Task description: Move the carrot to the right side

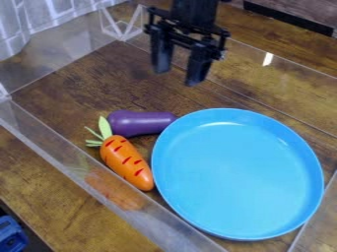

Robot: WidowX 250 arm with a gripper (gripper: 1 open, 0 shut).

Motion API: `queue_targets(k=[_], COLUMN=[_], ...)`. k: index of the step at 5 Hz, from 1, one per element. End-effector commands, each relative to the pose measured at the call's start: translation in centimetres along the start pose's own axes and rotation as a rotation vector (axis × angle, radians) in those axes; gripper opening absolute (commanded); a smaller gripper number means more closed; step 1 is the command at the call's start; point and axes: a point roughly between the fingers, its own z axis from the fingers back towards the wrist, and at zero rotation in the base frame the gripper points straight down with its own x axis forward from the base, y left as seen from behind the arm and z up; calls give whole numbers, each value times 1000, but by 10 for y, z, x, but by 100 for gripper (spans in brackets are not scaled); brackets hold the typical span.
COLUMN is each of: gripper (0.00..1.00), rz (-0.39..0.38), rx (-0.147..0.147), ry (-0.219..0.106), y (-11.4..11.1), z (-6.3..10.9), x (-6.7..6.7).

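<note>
The carrot (125, 161) is a small orange toy with red-orange dashes and a green leafy top. It lies on the wooden table at the lower left, next to the blue plate (237, 212). My gripper (180, 69) hangs above the table at the upper middle, well behind the carrot. Its two black fingers (200, 66) point down with a gap between them and hold nothing.
A purple toy eggplant (141, 123) lies just behind the carrot, touching the plate's left rim. Clear plastic walls (53, 138) run along the left and front of the table. The large blue plate fills the right half.
</note>
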Motion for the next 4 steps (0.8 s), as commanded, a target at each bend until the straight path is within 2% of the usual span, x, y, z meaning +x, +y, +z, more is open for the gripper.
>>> queue_targets(k=[1, 2, 4], gripper=[0, 100, 100], rz=[-35, -39, 4], rx=[6, 5, -8], ry=[-69, -73, -70], y=[-16, -16, -17], z=[18, 18, 9], x=[22, 24, 25])
